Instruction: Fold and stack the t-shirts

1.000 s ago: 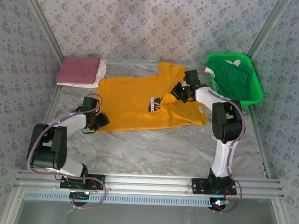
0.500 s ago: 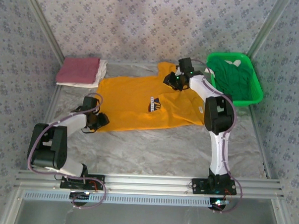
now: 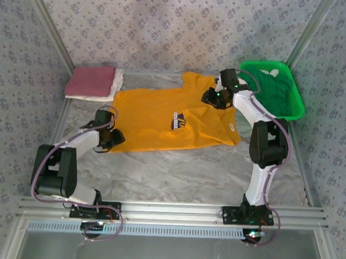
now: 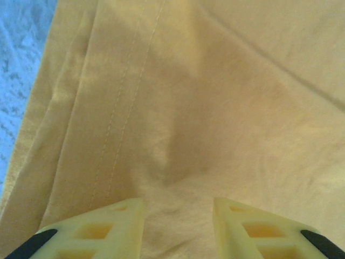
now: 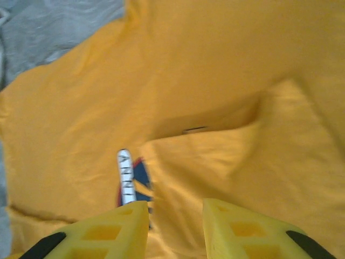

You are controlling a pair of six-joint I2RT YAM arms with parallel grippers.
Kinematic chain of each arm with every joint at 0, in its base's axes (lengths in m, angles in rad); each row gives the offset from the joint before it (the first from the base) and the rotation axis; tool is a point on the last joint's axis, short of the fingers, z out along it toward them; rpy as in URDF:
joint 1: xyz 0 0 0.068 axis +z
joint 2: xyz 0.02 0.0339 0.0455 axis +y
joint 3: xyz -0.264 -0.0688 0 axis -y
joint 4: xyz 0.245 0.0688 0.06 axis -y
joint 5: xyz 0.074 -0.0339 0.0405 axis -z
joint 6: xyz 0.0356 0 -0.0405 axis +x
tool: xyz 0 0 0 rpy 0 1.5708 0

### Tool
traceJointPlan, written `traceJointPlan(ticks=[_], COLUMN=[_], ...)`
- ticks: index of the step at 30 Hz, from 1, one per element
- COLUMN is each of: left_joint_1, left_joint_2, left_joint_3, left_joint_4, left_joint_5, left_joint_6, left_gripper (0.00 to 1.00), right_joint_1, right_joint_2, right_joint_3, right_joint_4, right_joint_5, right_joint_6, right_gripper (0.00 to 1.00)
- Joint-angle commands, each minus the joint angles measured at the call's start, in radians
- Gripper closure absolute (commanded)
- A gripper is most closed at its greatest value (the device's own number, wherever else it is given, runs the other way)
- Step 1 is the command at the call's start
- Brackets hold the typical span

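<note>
Orange-yellow t-shirt (image 3: 156, 114) lies spread front-up across the middle of the counter (image 3: 177, 170), its right side doubled over onto itself so that the fold partly covers the navy chest print (image 3: 178, 121). Left gripper (image 3: 112, 138) sits low at the shirt's near-left hem corner. On my left wrist feed its fingers (image 4: 121, 221) stand apart, with yellow cloth and the hem stitching showing in the gap and a soft pucker running toward them; I log the jaws as apart, nothing clamped. A strip of bare counter shows at the left edge of that feed. Right gripper (image 3: 211, 98) is at the shirt's far-right area, near the sleeve and just beside the green basket (image 3: 296, 109). On my right wrist feed its fingers (image 5: 121, 224) are also apart above the cloth, with the print just ahead of the left finger and a raised fold ahead. Jaws apart here too. A green shirt (image 3: 269, 90) lies in the basket. At the far-left corner of the counter a folded dusty red shirt (image 3: 90, 81) rests on top of a folded white shirt (image 3: 116, 84), right beside the yellow one.
</note>
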Motion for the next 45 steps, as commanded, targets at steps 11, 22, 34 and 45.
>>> traceJointPlan(ticks=[11,22,34,45], left_joint_1=[0.007,0.033,0.051,0.064], left_joint_2=[0.063,0.099,0.125,0.13], left_joint_3=[0.042,0.026,0.016,0.025], left_joint_4=[0.03,0.053,0.073,0.058], left_joint_5=[0.011,0.036,0.06,0.048], left_joint_6=[0.031,0.035,0.03,0.025], left_gripper=[0.62,0.62,0.62,0.62], right_joint_1=[-0.064,-0.08,-0.092,-0.126], right_joint_2=[0.268,0.436,0.419,0.334], right_joint_3=[0.249,0.4,0.365,0.323], right_joint_4=[-0.174,-0.211,-0.168,-0.157], right_joint_5=[0.082,-0.005,-0.047,-0.005], right_joint_6=[-0.263,-0.298,-0.287,-0.241], right_gripper=[0.62,0.61,0.91,1.0])
